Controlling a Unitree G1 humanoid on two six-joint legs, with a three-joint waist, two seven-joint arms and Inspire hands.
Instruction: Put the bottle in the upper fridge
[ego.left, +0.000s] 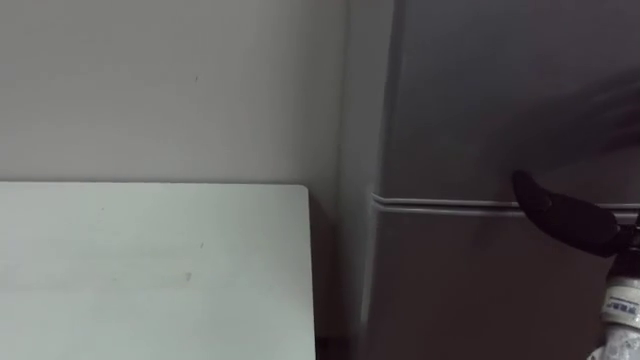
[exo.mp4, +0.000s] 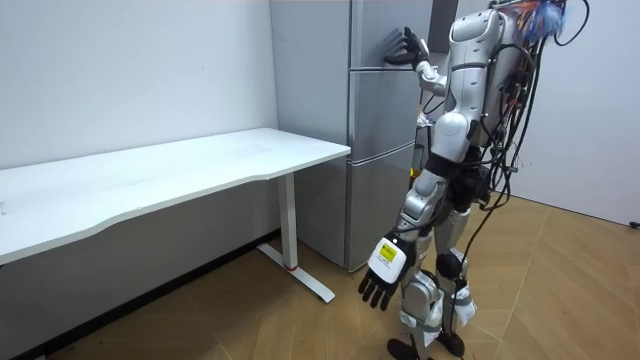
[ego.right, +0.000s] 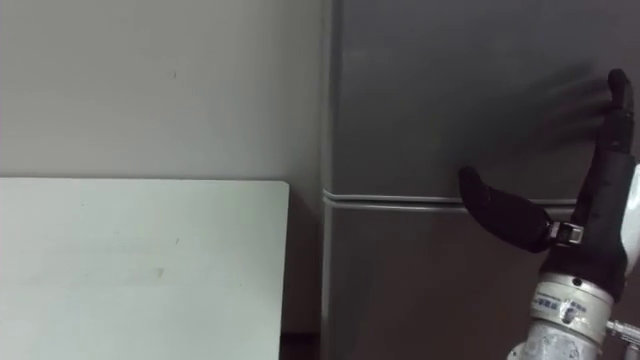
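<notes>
A grey three-door fridge stands right in front of me, all doors shut, with the seam between the upper and middle door running across at mid height. My right hand is raised edge-on just in front of the upper door near its lower right, fingers straight and pointing up, thumb spread to the left over the seam. It holds nothing. In the room view I stand upright close to the fridge with the right hand up in front of it. My left hand hangs by my thigh, fingers relaxed and holding nothing.
A white desk stands against the wall to the left of the fridge, a narrow dark gap between them. In the room view the desk runs far to the room view's left, and wooden floor lies behind me.
</notes>
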